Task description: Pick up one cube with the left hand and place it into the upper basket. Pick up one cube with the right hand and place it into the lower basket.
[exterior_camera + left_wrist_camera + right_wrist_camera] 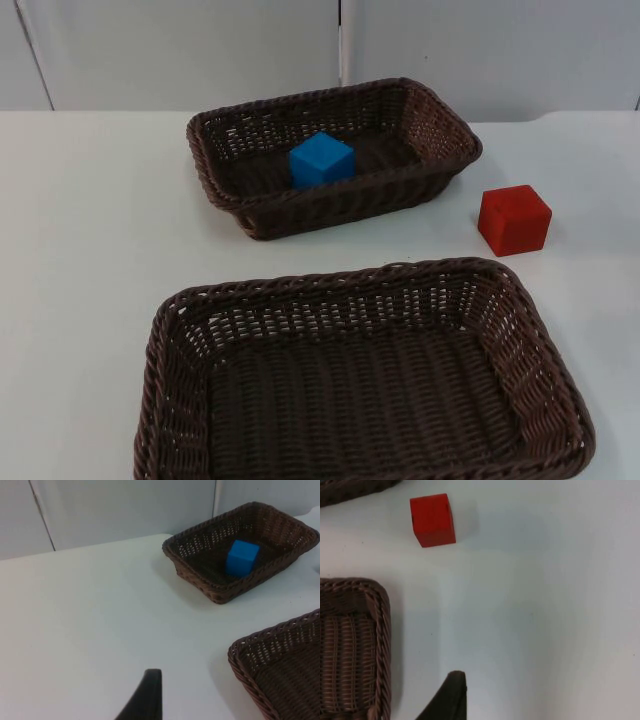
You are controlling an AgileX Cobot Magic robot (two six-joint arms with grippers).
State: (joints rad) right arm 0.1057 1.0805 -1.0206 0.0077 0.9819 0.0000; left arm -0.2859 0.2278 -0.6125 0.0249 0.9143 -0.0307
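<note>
So, half done by my reading. Lower basket [365, 375], largest item, holds nothing; it lies beside the right gripper [451, 700], toward its left. Upper basket [335, 155] already holds the blue cube [322, 160], well ahead of the left gripper [147, 695]. Red cube [433, 520] sits on the table [90, 230] ahead of the right gripper, past the lower basket's corner, untouched. Finger state of either: cannot tell. White tabletop; grey wall [180, 50] behind.
</note>
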